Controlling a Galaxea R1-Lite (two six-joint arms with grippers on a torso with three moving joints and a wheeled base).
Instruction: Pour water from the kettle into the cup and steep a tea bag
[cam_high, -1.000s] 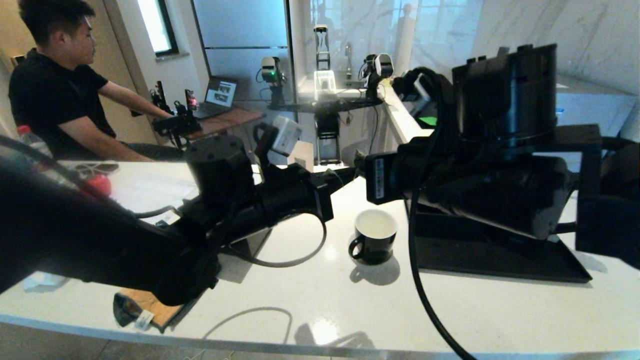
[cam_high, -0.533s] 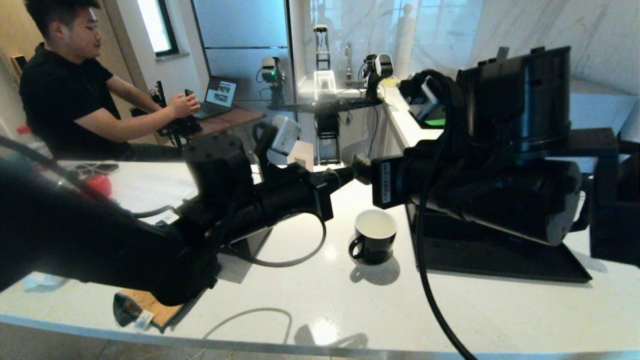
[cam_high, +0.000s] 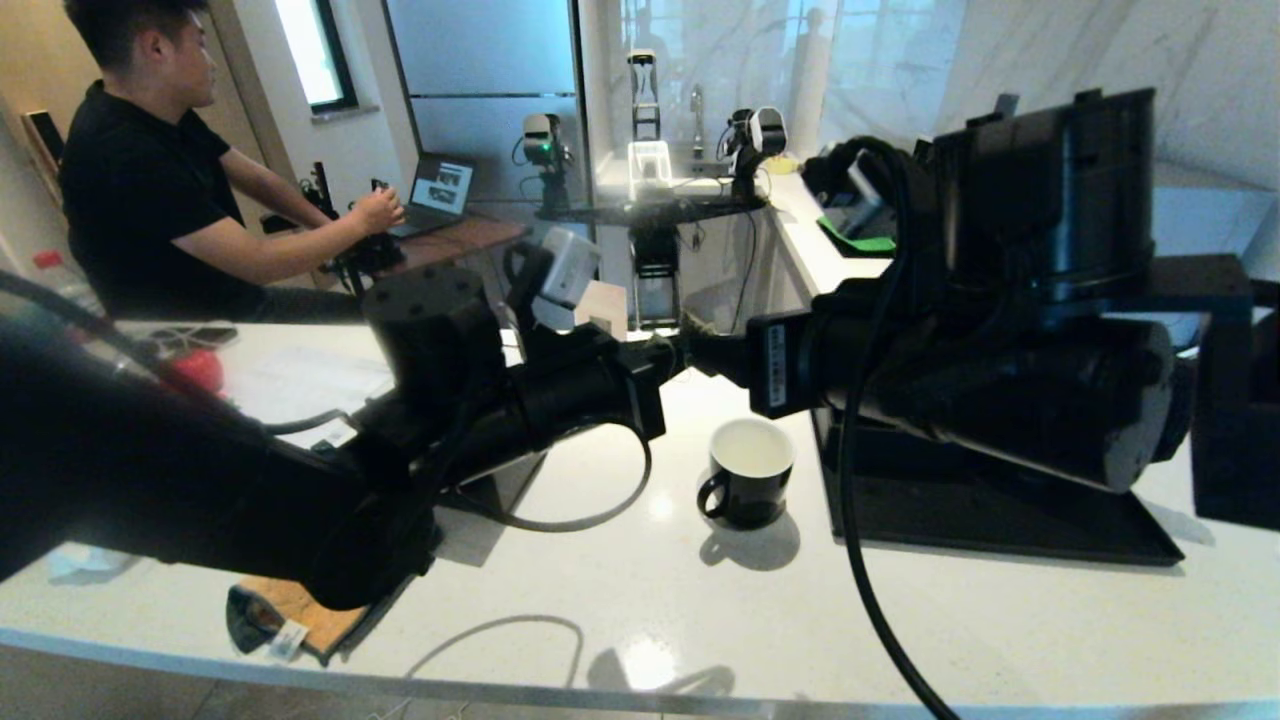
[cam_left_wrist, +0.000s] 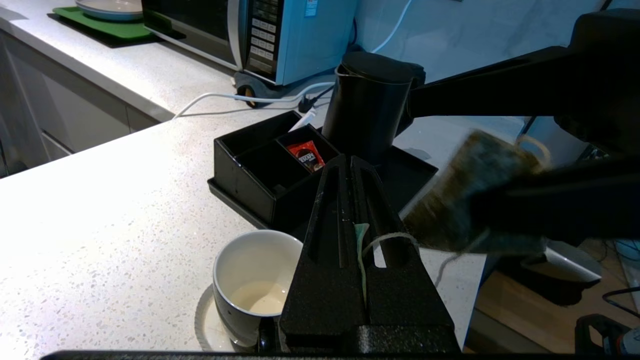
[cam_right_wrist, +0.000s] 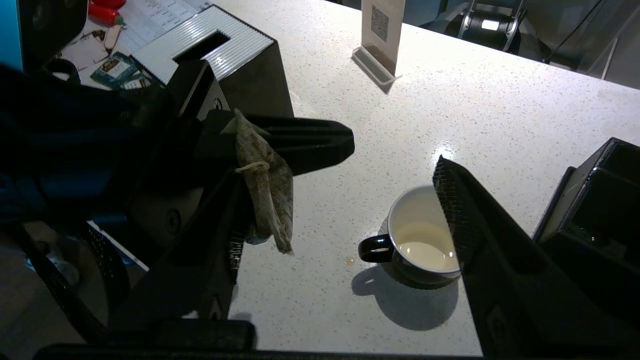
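Right wrist view: left pincer (cam_right_wrist: 320, 142) clamps the tea bag (cam_right_wrist: 265, 185) above the counter (cam_right_wrist: 450, 100), beside the cup (cam_right_wrist: 425, 240); right pincer (cam_right_wrist: 350, 240) spread wide around it.

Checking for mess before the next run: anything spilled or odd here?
A small wet spot lies on the counter beside the handle of the cup. The stained tea bag dangles in the air by its string from the shut left gripper, not in the cup.

Right gripper (cam_high: 715, 355) opened beside left gripper (cam_high: 675, 352); operator (cam_high: 150, 180) turned.
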